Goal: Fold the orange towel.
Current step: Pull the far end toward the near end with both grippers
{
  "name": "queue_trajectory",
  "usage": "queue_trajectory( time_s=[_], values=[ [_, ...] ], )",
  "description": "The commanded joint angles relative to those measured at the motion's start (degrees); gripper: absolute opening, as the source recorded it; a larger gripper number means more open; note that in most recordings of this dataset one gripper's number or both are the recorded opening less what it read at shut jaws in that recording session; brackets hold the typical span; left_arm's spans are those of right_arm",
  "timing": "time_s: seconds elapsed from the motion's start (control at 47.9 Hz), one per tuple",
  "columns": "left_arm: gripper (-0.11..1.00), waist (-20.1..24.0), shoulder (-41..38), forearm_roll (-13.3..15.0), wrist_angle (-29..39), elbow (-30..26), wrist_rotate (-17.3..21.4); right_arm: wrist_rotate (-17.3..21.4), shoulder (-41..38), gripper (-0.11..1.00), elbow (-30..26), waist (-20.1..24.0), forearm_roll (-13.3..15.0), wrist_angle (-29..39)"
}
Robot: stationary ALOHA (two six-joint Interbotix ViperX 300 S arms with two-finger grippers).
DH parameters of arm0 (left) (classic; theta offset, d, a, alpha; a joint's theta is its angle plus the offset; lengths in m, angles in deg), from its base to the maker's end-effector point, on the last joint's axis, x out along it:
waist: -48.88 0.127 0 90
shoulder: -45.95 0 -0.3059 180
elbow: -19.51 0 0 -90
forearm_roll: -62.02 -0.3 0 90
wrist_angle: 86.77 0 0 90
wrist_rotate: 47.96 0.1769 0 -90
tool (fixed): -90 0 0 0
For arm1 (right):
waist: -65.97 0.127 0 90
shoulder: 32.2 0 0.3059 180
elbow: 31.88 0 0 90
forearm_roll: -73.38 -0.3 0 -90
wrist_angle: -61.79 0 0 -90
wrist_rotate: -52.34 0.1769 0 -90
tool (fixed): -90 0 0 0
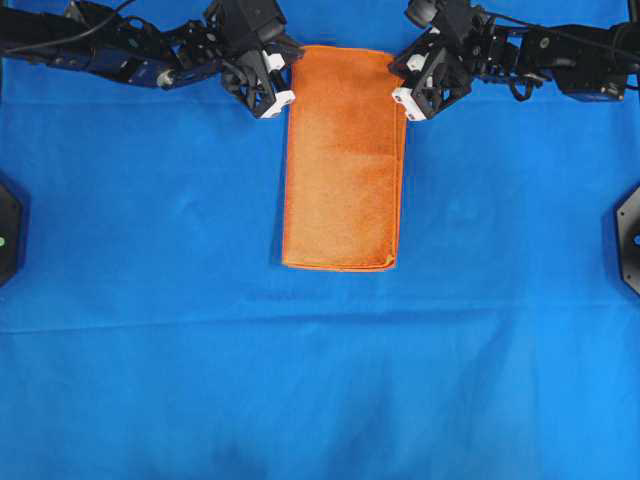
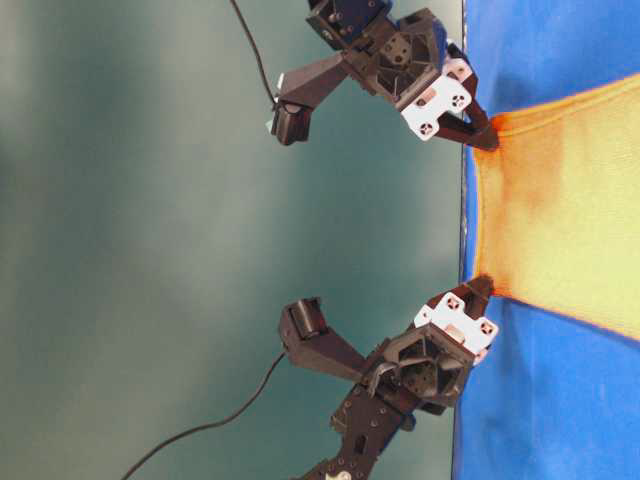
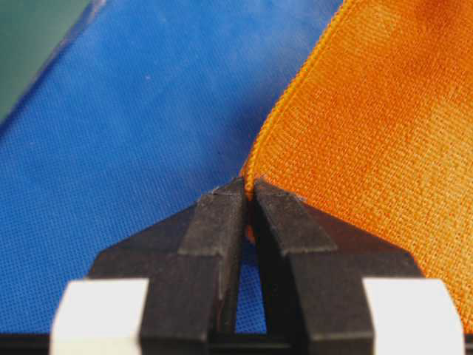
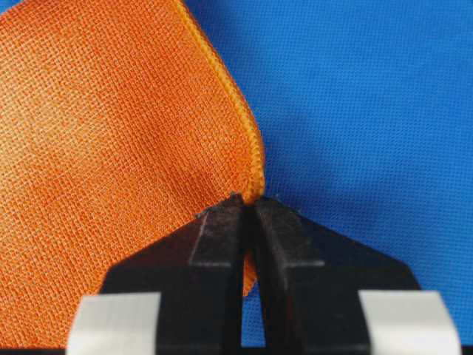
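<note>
Two grippers, both pinched tight on the orange towel. Left gripper has the far-left corner, right gripper the far-right corner; each wrist view shows the jaws closed with a sliver of hem between them. The towel lies on the blue cloth covering the surface, centred left-right, toward the far side, already a narrow rectangle.

Key relation: the towel's long axis runs far-to-near, straight away from both pairs of jaws toward the free near edge. Jaws sit at the far short edge, one on each side, so neither arm is nearer; the grip is symmetric. Likely next move is carrying the far edge over toward the near edge to halve the length, which needs both arms travelling together to keep the hem square.

Pose: both arms reach in from the far corners of the overhead view, angled inward, jaws tilted down to the cloth. Table-level view shows the far edge slightly raised and pulled taut between the two grips.
</note>
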Motion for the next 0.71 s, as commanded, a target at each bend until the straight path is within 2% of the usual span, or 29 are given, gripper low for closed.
queue_trajectory(
  time_s=[0.0,0.188,0.397,0.689],
  values=[
    [0.02,0.3,2.7,0.1,0.2,-1.0,0.0,0.1,1.9,0.04,-1.3,-0.2,0.2,-0.3],
    [0.02,-0.4,5.2,0.1,2.5,0.1,0.1,0.3,3.4,0.04,-0.6,0.3,0.2,-0.3],
    [0.02,-2.5,10.5,0.1,5.4,2.2,0.2,0.8,8.7,0.04,1.1,2.9,0.1,1.5],
    [0.02,-8.3,19.2,0.1,9.5,6.5,2.4,1.1,15.5,0.04,3.3,10.0,-0.1,7.0]
  ],
)
